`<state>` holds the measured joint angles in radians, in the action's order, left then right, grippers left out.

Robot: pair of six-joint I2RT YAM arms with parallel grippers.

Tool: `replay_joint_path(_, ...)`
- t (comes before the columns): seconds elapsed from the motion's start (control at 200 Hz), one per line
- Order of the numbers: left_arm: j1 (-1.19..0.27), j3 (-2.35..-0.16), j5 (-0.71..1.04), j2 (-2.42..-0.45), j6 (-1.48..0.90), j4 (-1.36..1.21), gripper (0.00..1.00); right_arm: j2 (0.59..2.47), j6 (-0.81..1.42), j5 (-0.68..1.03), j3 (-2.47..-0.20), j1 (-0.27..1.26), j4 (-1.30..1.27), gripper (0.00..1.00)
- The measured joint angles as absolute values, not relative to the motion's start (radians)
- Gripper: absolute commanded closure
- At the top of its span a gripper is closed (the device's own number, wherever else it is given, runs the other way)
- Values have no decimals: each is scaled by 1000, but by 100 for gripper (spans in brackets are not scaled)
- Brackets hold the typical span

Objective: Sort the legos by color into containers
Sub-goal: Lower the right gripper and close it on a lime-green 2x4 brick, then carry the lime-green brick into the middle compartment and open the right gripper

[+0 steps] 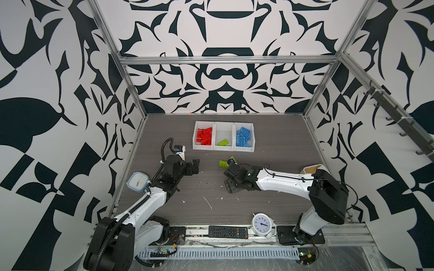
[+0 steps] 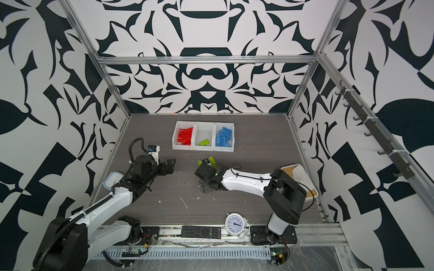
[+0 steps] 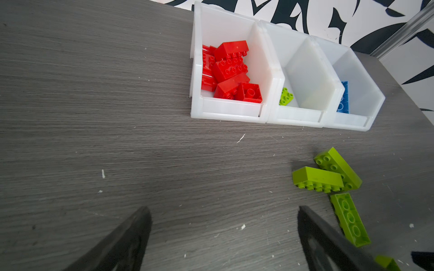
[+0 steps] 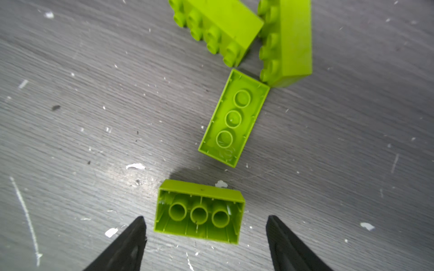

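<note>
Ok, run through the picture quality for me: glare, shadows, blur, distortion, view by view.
Right wrist view: sheen on the table mid-frame, a dark shadow beside the green brick nearest the right pincer, whose tips are blurred. Left wrist view: left pincer tips blurred, the containers splay from lens distortion. In both top views: even light, soft detail, the frame rails lean outward.

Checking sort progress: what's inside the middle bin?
One lime green brick lies near the front of the middle bin; in a top view the rest of its floor looks bare. Its front lip may hide a sliver.
</note>
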<state>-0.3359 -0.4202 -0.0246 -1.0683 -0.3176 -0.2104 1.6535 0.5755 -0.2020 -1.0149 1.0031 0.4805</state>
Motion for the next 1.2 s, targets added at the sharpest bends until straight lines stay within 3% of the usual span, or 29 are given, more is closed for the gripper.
replay_joint_path(0.465,-333,-420,-17,-1079,-325,-220,0,1745,561,-200,-1043,1010,473,17)
replay_joint_path(0.72,-333,-420,-33,-1073,-325,-220,0,1748,553,-205,-1043,1010,451,29)
replay_joint_path(1.2,-333,-420,-46,-1062,-324,-219,0,1745,535,-213,-1065,1010,472,38)
